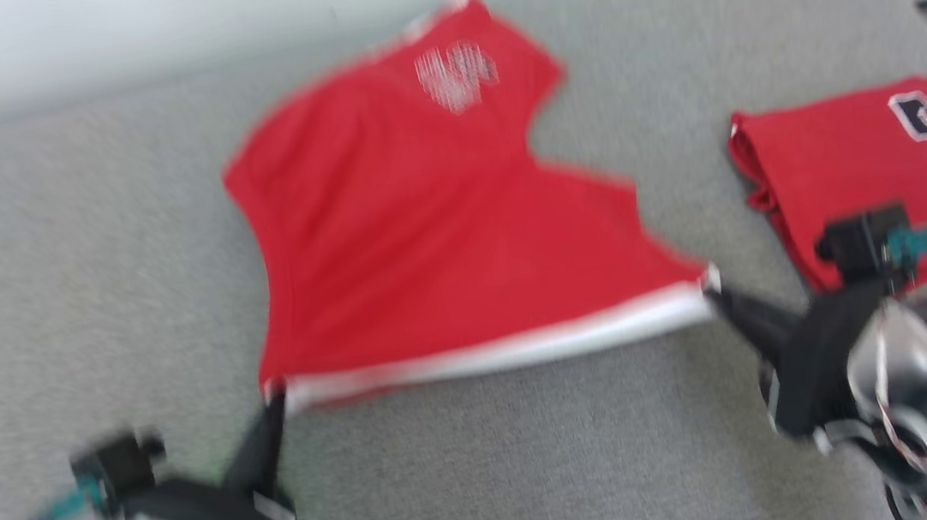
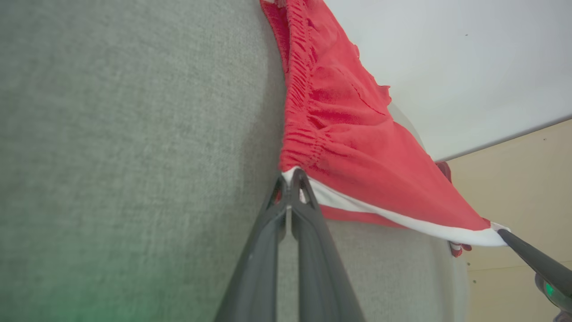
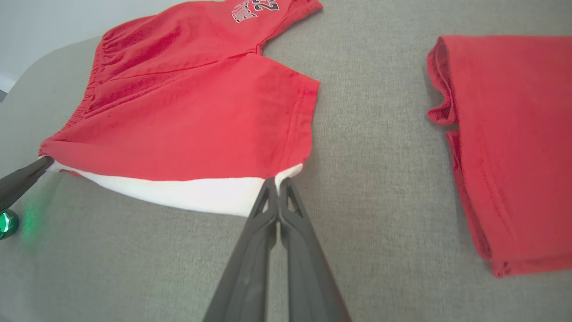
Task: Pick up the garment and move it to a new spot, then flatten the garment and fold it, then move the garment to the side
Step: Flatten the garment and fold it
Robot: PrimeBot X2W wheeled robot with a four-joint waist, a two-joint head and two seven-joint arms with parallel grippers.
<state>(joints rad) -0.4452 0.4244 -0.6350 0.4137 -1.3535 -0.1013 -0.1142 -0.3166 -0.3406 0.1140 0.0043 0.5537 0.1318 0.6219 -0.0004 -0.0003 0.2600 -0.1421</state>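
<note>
The garment (image 1: pixel 426 229) is a pair of red shorts with a white band along the near edge and a white print near the far end. Its near edge is stretched between both grippers just above the grey padded surface (image 1: pixel 83 248). My left gripper (image 1: pixel 273 394) is shut on the band's left corner, seen close in the left wrist view (image 2: pixel 291 175). At the band's right corner my right gripper (image 1: pixel 712 285) is shut too, its tips pinching white cloth (image 3: pixel 278 182). The shorts' far end rests on the surface.
A second red garment (image 1: pixel 858 158), folded, with a dark-and-white number, lies at the right of the surface, just beyond my right wrist. A pale wall runs behind. The surface's rounded right edge (image 1: pixel 911 6) is near the folded piece.
</note>
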